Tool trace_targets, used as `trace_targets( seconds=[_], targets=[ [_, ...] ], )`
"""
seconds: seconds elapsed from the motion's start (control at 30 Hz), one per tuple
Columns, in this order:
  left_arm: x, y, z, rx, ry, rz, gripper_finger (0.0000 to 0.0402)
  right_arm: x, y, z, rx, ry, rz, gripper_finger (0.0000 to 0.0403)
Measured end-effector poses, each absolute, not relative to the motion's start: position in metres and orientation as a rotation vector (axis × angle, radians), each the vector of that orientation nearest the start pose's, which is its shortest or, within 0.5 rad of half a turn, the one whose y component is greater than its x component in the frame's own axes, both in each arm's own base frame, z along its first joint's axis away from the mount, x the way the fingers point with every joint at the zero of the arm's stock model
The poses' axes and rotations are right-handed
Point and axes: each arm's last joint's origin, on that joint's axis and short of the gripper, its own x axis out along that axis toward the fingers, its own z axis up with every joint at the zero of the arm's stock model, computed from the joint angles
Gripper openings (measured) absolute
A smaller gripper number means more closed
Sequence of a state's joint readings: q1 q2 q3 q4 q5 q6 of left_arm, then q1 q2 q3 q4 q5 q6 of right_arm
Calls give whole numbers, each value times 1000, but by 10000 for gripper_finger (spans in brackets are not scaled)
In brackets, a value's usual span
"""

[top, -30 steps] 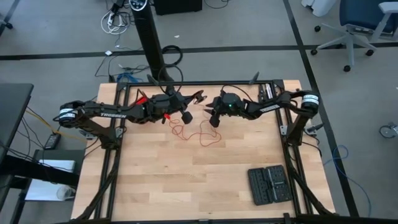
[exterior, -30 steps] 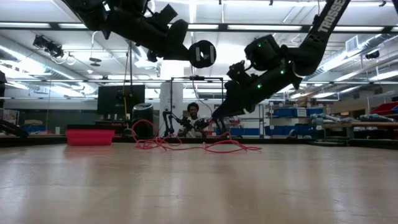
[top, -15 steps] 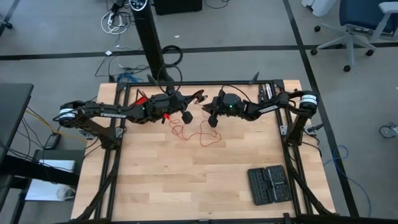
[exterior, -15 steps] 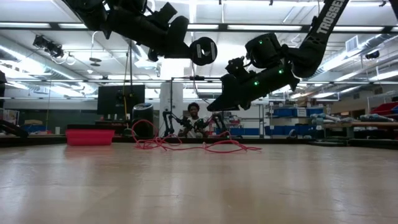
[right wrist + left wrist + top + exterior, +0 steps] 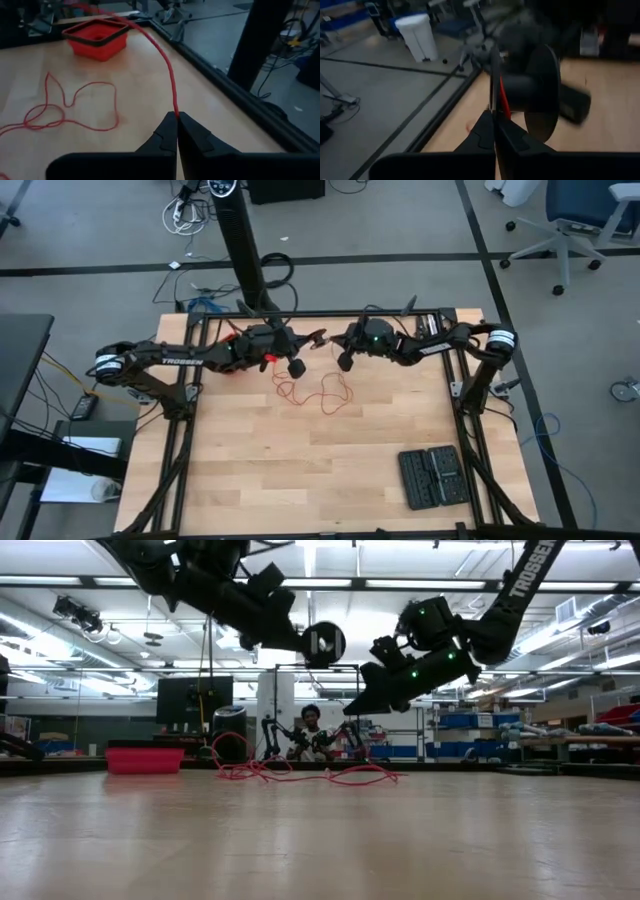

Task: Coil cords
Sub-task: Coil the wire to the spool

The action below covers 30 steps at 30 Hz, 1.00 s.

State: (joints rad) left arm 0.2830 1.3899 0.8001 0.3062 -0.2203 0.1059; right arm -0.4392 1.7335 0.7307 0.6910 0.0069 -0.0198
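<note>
- Red wire (image 5: 170, 75): one stretch is pinched between the clenched fingers of the right gripper (image 5: 177, 116), as the right wrist view shows. From the fingertips the wire runs up and away toward the far side of the counter (image 5: 300, 450).
- Right gripper (image 5: 343, 363): raised above the far part of the counter, in the air and not touching the wood (low view).
- Left gripper (image 5: 494, 117): fingers pressed together on a short stretch of red wire, beside a dark round disc (image 5: 540, 95) at its tip. In the high view it hangs near the right gripper, just apart from it.
- Red wire on the counter (image 5: 318, 395): the slack lies in loose, irregular loops below and between the two grippers. No tidy coil is visible.
- Red box (image 5: 97, 37): sits on the counter beyond the loops, apart from the wire's slack.
- Black case (image 5: 432, 476): lies well apart, at the near right of the counter.
- Progress, as a judgement: early stage. Both grippers have a hold on the wire; the winding of the slack into even turns is not yet done.
</note>
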Motion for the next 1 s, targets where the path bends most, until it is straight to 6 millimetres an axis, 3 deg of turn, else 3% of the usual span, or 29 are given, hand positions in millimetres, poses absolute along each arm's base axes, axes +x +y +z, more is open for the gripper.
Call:
trace_targets(
  seconds=[0.2,0.5,0.77,1.0],
  targets=[
    [278,108,240,99,434,525,1,292,-155,182,25,282,-484,1],
    [270,118,233,89,522,584,0,285,-157,195,3,255,-474,1],
    [270,121,227,93,565,635,0,283,-148,218,0,137,-325,0],
    [281,124,218,56,516,616,0,294,-129,227,-42,38,-234,0]
  ],
)
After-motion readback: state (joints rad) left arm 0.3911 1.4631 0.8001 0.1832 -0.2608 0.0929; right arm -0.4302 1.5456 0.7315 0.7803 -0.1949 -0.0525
